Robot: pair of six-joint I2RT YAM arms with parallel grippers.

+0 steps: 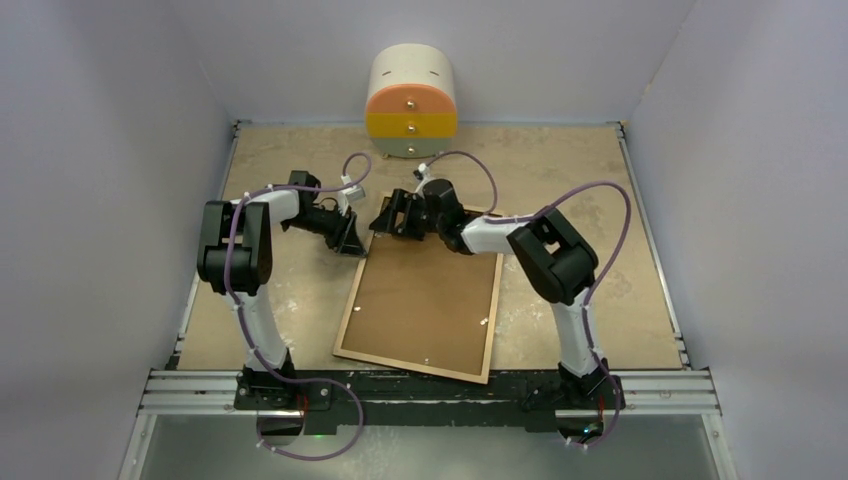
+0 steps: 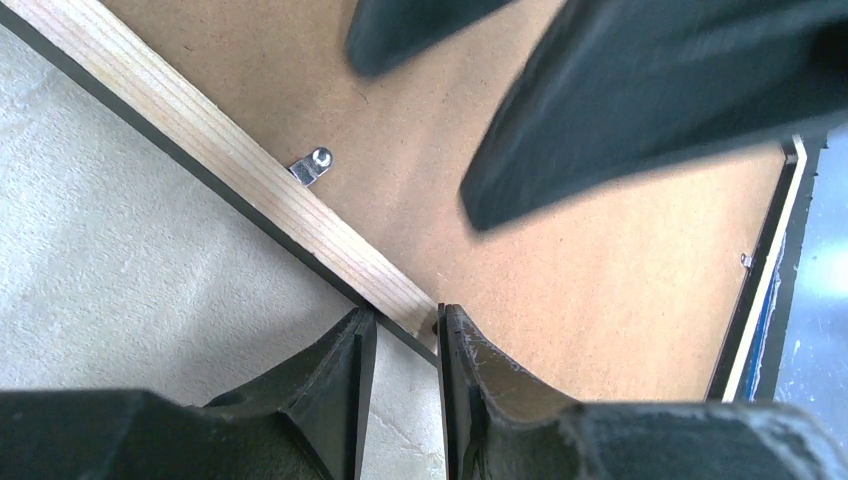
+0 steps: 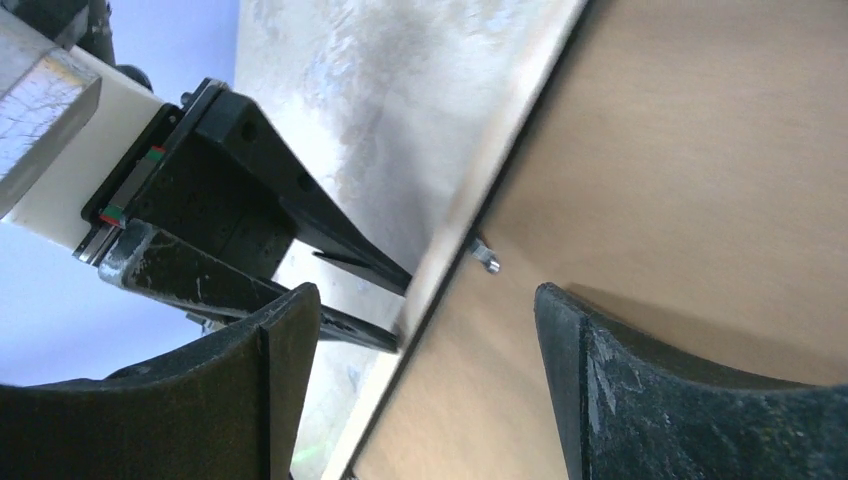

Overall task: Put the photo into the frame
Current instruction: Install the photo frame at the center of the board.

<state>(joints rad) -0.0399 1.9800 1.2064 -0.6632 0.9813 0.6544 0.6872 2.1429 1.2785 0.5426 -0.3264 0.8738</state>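
The frame [image 1: 351, 302] lies back-up on the table, its light wood rail around the brown backing board [image 1: 425, 295]. The photo is not visible in any view. My left gripper [image 1: 350, 240] is at the frame's left rail. In the left wrist view it [image 2: 405, 325] is shut on the wood rail [image 2: 230, 165], next to a metal clip [image 2: 312, 165]. My right gripper [image 1: 390, 222] hovers over the far left corner. In the right wrist view it [image 3: 428, 300] is open and empty, straddling the rail [image 3: 470, 190] above the board [image 3: 680, 170].
A cream cylindrical drawer unit [image 1: 412, 102] with orange and yellow fronts stands at the back wall. Grey walls close in the table on three sides. A metal rail [image 1: 430, 390] runs along the near edge. Small clips [image 1: 484, 321] sit on the frame's back.
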